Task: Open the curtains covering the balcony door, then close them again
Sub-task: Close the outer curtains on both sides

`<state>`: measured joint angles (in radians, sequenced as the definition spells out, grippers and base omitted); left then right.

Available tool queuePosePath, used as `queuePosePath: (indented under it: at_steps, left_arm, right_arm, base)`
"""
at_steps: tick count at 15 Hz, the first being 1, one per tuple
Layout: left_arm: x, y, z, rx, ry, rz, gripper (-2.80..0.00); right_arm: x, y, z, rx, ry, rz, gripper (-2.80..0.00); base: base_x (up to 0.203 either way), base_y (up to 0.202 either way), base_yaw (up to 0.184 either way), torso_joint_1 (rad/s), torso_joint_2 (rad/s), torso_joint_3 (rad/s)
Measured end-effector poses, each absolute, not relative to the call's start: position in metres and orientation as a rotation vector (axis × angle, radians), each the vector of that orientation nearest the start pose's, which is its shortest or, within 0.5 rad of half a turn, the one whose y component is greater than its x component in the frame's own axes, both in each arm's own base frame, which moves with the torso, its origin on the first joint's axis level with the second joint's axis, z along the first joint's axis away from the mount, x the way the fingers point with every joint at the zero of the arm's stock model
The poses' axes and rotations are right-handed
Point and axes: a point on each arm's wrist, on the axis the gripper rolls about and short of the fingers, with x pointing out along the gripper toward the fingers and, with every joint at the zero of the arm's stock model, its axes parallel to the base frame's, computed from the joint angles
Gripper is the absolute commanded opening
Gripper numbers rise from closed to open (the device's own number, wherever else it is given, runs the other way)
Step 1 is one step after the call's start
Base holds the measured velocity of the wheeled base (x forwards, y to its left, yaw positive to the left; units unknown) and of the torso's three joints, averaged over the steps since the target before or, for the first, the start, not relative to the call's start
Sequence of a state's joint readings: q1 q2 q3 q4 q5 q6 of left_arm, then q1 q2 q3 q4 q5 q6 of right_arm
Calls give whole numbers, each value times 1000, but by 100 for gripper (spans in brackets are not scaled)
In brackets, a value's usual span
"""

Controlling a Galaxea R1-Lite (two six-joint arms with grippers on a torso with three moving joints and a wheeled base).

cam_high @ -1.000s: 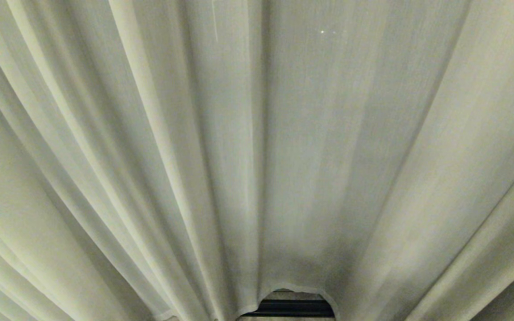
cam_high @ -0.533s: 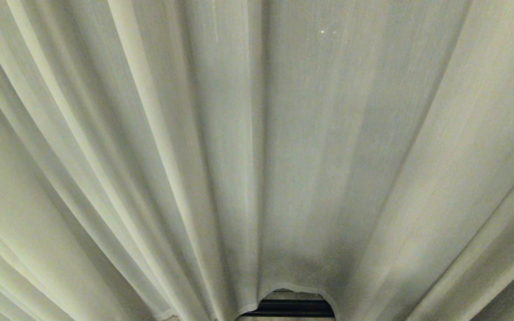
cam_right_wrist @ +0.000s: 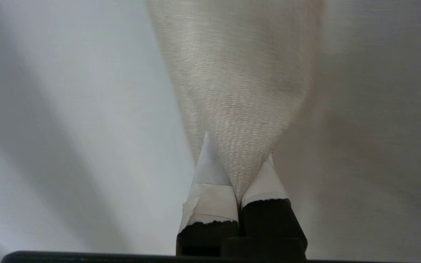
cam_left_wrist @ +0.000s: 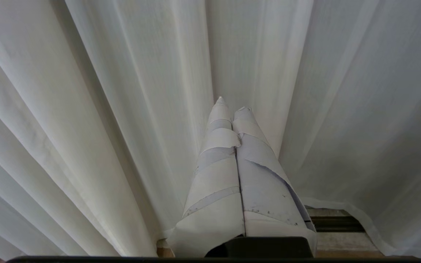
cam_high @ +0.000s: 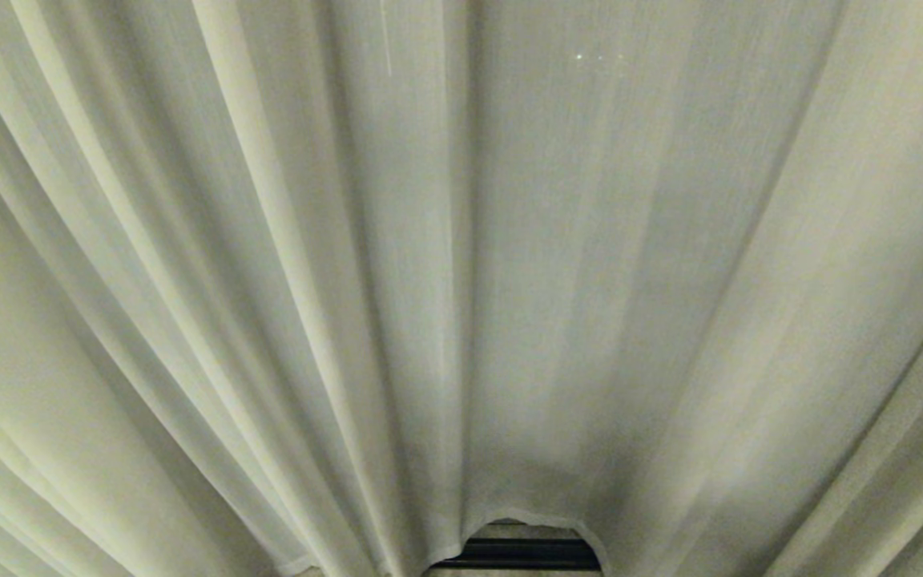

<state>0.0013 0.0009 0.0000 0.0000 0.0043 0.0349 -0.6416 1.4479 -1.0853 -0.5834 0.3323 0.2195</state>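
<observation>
Cream-white curtains (cam_high: pixel 269 280) with soft vertical pleats are seen across the whole head frame, shaded greyer at centre. A dark, near-black door frame (cam_high: pixel 521 553) is glimpsed at bottom centre. White tape is wrapped over the black right gripper (cam_right_wrist: pixel 239 171).

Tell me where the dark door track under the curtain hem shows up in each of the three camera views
Head view: the dark track sits at the bottom centre, framed by the arched hem of the curtains.
Left wrist view: the track lies low, beside the shut left claw.
Right wrist view: not in it; the right claw pinches a curtain fold.
Shared landmark: the curved curtain hem above the track, in the head and left wrist views.
</observation>
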Motion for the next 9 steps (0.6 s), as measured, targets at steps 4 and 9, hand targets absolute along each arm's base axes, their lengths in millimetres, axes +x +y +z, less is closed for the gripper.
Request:
queuePosePath:
  at_steps: [4,9]
  left_arm:
    - [-23,0,75,35,1,5,-280]
    - [-23,0,75,35,1,5,-280]
  right_arm:
    - [211,-112,338,122,-255,-159,-280]
    - [210,-57,349,135,-288,47,-280]
  base:
    - [0,0,0,0,0,0]
    - [0,0,0,0,0,0]
